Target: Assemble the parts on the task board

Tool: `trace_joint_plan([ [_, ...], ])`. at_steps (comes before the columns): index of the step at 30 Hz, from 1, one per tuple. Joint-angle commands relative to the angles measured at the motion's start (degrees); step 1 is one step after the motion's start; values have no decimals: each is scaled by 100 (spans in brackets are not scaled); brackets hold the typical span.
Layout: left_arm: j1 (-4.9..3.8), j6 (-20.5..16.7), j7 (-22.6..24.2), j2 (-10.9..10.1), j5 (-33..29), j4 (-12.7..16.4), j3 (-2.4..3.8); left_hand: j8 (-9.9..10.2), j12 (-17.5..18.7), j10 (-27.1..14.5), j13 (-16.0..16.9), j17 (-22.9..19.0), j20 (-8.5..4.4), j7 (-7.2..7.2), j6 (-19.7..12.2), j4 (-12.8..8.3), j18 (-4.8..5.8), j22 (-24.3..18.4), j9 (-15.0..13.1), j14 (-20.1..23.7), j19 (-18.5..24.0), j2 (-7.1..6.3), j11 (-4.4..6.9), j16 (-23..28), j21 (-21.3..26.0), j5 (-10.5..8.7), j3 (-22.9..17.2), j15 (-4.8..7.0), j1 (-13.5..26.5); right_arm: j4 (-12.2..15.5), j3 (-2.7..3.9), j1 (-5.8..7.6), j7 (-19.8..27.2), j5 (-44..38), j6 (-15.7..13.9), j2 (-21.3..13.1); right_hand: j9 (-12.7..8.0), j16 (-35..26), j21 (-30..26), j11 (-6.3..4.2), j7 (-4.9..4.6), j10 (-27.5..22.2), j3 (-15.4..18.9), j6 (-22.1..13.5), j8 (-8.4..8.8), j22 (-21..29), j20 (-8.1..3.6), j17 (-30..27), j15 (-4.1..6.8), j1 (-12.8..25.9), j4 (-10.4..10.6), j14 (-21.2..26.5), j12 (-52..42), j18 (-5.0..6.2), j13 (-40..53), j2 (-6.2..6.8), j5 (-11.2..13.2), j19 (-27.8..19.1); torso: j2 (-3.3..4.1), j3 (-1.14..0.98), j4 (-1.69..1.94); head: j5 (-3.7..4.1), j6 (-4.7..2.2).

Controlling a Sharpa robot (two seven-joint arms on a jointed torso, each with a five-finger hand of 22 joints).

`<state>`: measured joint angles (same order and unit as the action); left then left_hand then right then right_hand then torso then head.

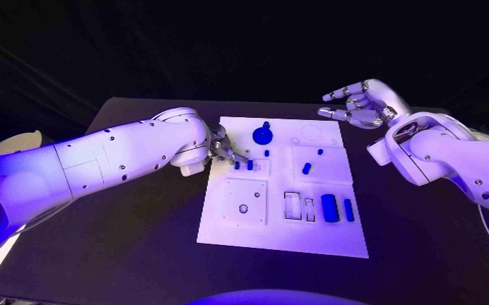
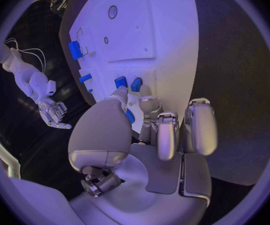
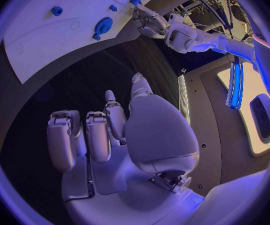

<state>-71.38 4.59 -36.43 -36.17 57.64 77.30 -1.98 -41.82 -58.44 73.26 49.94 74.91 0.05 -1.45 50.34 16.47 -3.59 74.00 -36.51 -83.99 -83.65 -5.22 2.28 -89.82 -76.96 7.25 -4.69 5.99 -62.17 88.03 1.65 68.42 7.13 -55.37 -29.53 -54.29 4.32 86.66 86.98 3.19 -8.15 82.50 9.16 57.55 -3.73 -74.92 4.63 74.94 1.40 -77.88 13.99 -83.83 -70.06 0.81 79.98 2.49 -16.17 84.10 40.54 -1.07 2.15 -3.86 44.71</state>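
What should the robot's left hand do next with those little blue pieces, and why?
Probably close its fingers on one of the small blue pegs: the left hand is already over the task board with fingertips right beside them, while the right hand waits off the board.

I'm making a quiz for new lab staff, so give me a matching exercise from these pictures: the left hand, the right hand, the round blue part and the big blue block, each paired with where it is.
Things:
1. left hand
2. right hand
3. round blue part
4. big blue block

Places:
A. near the board's far edge
B. off the board, above the table, past its far right corner
C. fingers down at the board's left edge, by two small blue parts
D. on the board's near right part

Pairs: 1-C, 2-B, 3-A, 4-D
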Motion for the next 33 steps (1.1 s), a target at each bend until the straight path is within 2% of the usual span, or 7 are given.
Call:
trace_joint_plan([
  [1, 20, -712, 474, -51, -806, -12, 2, 147, 626, -498, -709, 1274, 100, -146, -288, 4, -159, -582, 111, -518, 234, 62, -111, 145, 630, 31, 23, -101, -119, -5, 1, -3, 42, -21, 65, 8, 10, -20, -33, -19, 20, -8, 28, 11, -15, -1002, 26, 940, -21, 46, -6, -486, 15, 51, 52, -31, 35, 293, -5, -4, 6, 17, -5],
  [9, 18, -1489, 2010, -101, -1356, -38, 21, 327, 1139, -1608, -1307, -1043, 452, -556, -1028, 43, -670, -3471, 525, 577, 1457, -80, -520, 2220, 3713, 47, 313, -464, -309, -28, 1, -15, 47, -20, 69, 21, 10, -20, -33, -19, 20, -8, 28, 11, -15, -1002, 26, 940, -21, 46, -6, -486, 15, 51, 52, -31, 35, 293, 1, -2, 3, 43, -30],
  [16, 17, -1670, 3132, -45, -518, -62, 23, 548, 1751, -2478, -1883, -3029, 673, -803, -1385, -247, -677, -4063, 968, 1648, 1616, -14, -761, 4215, 4541, 19, 206, -698, -1312, -40, 1, -27, 46, -19, 70, 33, 10, -16, -33, -19, 20, -2, 38, 10, -14, -1002, 25, 947, -21, 54, -1, -488, 1, 51, 57, -36, 33, 294, 3, -4, -9, 68, -60],
  [18, 17, -1581, 3184, -3, -21, -77, 22, 809, 2167, -2760, -2188, -3091, 586, -741, -1521, -764, -708, -4112, 1190, 1652, 1558, 215, -710, 4267, 4588, 120, -379, -624, -2399, -43, 1, -29, 45, -19, 72, 39, 10, -16, -33, -19, 20, -2, 38, 10, -14, -1002, 25, 947, -21, 54, -1, -488, 1, 51, 57, -36, 33, 294, 3, -4, -14, 77, -63],
  [20, 18, -1531, 3212, 50, 394, -97, 16, 1169, 2612, -2627, -2622, -3012, 542, -773, -1330, -928, -637, -4051, 1539, 1452, 1395, 65, -735, 4109, 4475, 46, -784, -578, -2704, -46, 1, -30, 44, -19, 73, 42, 10, -14, -32, -19, 20, -1, 39, 10, -14, -1004, 25, 950, -21, 55, 0, -489, -2, 51, 58, -38, 31, 294, 2, 0, -11, 106, -77],
  [27, 20, -1482, 3348, 324, 1629, -236, -31, 2098, 3357, -1825, -3681, -1263, 513, -683, -210, -974, -646, -3591, 2524, 268, 771, -614, -682, 2135, 3856, 3, -1469, -572, -2314, -55, 1, -38, 44, -19, 79, 67, 10, -13, -31, -19, 20, 1, 39, 10, -14, -1006, 25, 953, -21, 55, 0, -489, -6, 50, 59, -40, 31, 296, 5, 4, -3, 161, -115],
  [33, 23, -1417, 3373, 592, 2325, -466, -70, 2432, 3547, -1512, -4008, 21, 461, -618, 144, -958, -344, -1846, 2818, -247, 72, -727, -620, 944, 2036, -4, -1297, -517, -2025, -62, 1, -45, 44, -19, 86, 93, 10, -14, -27, -19, 21, 4, 39, 10, -14, -1012, 25, 952, -20, 53, -1, -489, -14, 48, 62, -43, 29, 300, 7, -3, -6, 162, -136],
])
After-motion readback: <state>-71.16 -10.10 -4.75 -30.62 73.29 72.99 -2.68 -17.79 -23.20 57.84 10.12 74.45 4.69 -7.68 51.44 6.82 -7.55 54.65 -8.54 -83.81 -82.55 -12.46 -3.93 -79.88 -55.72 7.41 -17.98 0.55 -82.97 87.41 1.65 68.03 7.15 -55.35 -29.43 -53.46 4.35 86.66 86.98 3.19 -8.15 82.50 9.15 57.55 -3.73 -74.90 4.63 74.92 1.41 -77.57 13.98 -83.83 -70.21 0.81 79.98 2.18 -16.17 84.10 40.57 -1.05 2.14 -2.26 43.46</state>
